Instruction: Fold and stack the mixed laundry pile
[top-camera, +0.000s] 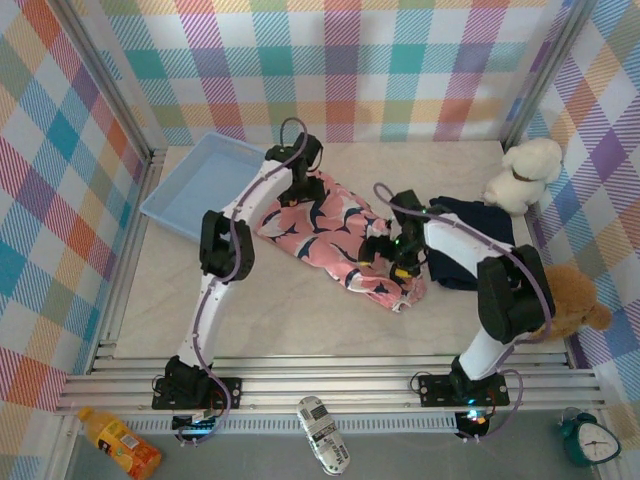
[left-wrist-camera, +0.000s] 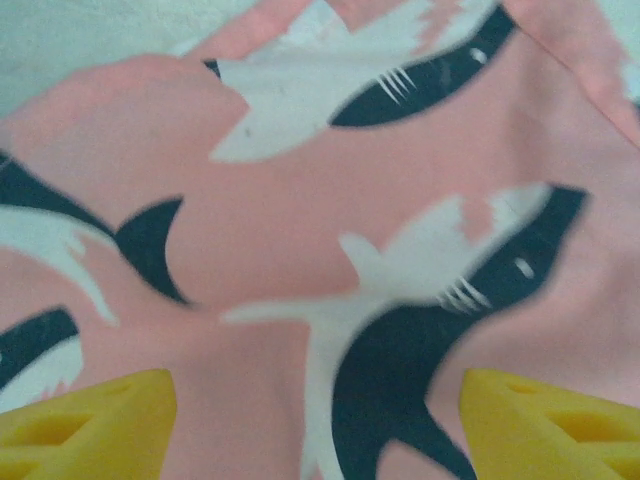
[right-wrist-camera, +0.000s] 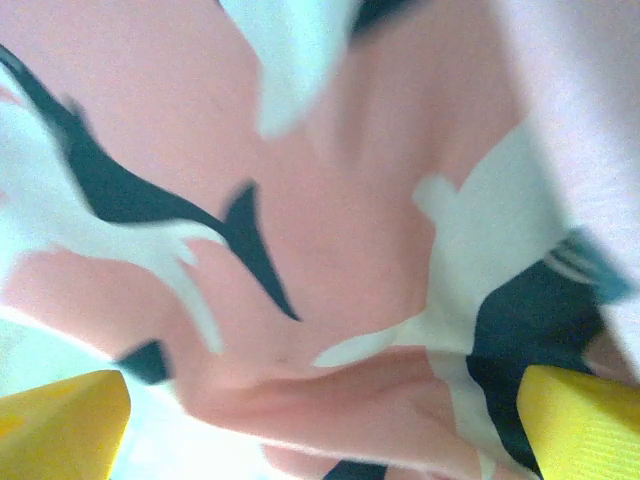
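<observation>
Overhead, we note a cream tabletop (top-camera: 300, 320) ringed by metal rails, with pastel plaid walls (top-camera: 340, 60) on three sides. The light blue basket (top-camera: 190, 185) sits just left of the left pincer (top-camera: 300, 178), and we see its bare blue floor.

The pink garment (top-camera: 330, 235), printed with navy-and-white sharks, lies spread beneath both pincers and runs from the left one to the right pincer (top-camera: 378, 250). The left pincer's yellow fingertips (left-wrist-camera: 90, 420) stand wide apart above the cloth, gripping nothing. The right pincer's fingertips (right-wrist-camera: 580, 420) are likewise spread wide over the pink fabric, holding nothing.

The navy T-shirt (top-camera: 465, 245) lies folded just right of the right pincer. A white plush toy (top-camera: 525, 170) and a brown plush toy (top-camera: 575, 305) sit further right.
</observation>
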